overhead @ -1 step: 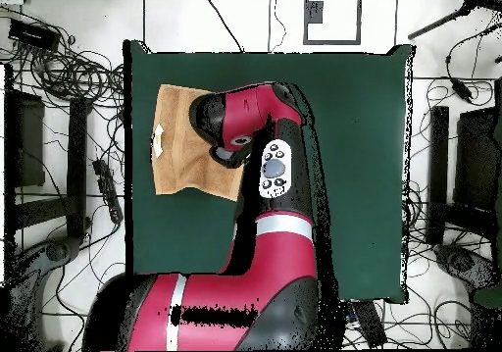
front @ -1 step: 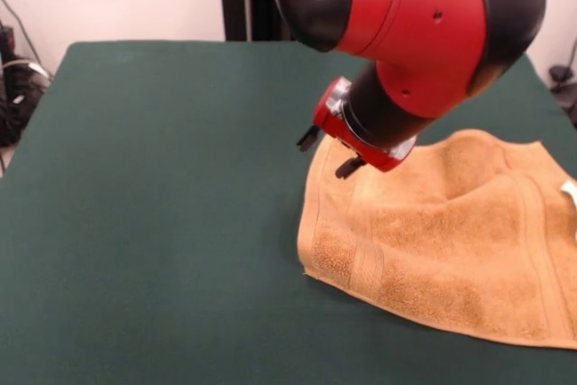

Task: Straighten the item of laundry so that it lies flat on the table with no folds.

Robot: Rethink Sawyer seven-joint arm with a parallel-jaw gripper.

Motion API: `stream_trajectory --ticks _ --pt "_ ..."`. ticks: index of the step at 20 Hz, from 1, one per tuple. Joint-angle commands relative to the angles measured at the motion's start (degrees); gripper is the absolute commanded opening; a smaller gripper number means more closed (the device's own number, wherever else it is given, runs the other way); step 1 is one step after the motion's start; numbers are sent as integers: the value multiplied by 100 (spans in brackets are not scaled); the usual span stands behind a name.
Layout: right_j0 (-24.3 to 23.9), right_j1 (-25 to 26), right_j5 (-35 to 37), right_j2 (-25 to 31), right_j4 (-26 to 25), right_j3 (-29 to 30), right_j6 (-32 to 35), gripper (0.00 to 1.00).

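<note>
I see the pincer [front @ -1 step: 326,152] spread open, holding nothing, apparently just above the rumpled orange-tan towel's [front @ -1 step: 451,241] edge on the desk [front @ -1 step: 162,205].

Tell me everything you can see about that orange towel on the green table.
The towel is orange-tan terry cloth, roughly square, with woven stripe bands near its edges and a small white tag at one side. It lies on the green table near one edge, not fully flat: a raised fold runs across its middle and the far part is rumpled. The gripper, fingers apart, hangs at the towel's far corner; whether it touches the cloth cannot be told.
</note>
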Motion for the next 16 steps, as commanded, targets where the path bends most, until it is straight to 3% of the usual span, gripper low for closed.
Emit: stream_trajectory --ticks 1,16 --pt "35 -51 82 576 140 873 -760 100" --pt "-189 228 42 754 398 1022 -611 100"
